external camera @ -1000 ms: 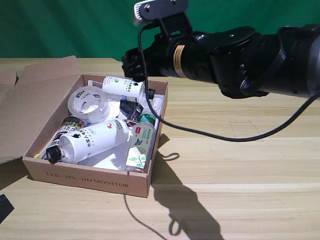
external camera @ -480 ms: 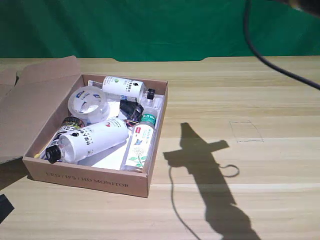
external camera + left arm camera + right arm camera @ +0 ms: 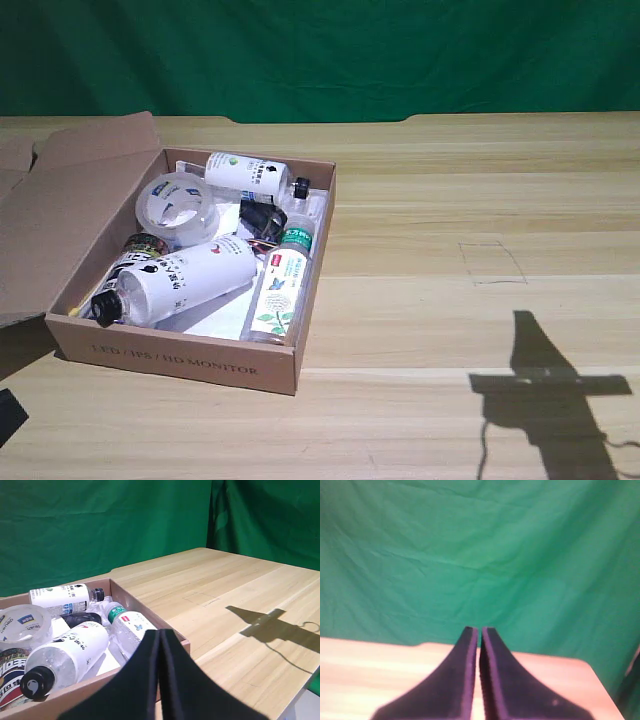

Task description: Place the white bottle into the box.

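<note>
Already done, by the look of it: bottle (image 3: pixel 180 280) lying flat inside box (image 3: pixel 180 360), cap toward seven o'clock in the exterior view, beside a tape roll (image 3: pixel 176 206). Nothing left but parking, probably. Farther off, seen only in the right wrist view: gripper (image 3: pixel 479 630) pinched together, empty, facing the green backdrop (image 3: pixel 480 555). Exterior view catching only its shadow (image 3: pixel 545 395) at four o'clock.
</note>
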Robot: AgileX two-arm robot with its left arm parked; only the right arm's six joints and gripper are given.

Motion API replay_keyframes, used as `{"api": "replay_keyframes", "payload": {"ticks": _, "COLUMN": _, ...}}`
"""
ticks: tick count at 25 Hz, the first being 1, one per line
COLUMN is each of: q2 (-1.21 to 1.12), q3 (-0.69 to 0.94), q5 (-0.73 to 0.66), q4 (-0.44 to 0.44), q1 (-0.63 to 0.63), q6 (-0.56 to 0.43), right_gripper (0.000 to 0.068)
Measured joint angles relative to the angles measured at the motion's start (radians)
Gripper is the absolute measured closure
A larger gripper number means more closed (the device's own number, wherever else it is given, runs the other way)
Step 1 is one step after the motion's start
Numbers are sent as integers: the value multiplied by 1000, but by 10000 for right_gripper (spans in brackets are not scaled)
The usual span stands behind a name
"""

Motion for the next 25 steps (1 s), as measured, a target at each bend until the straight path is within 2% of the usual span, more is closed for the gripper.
{"api": "replay_keyframes", "payload": {"ticks": 9, "q2": -286, "q3": 342, "q5": 98, "q4": 0, "q1": -12, "q6": 20, "right_gripper": 680}}
{"api": "replay_keyframes", "payload": {"ticks": 14, "q2": -387, "q3": 481, "q5": 41, "q4": 0, "q1": -12, "q6": 54, "right_gripper": 680}}
{"api": "replay_keyframes", "payload": {"ticks": 17, "q2": -404, "q3": 528, "q5": 23, "q4": 0, "q1": -12, "q6": 87, "right_gripper": 680}}
{"api": "replay_keyframes", "payload": {"ticks": 25, "q2": -419, "q3": 546, "q5": 56, "q4": 0, "q1": -12, "q6": 95, "right_gripper": 680}}
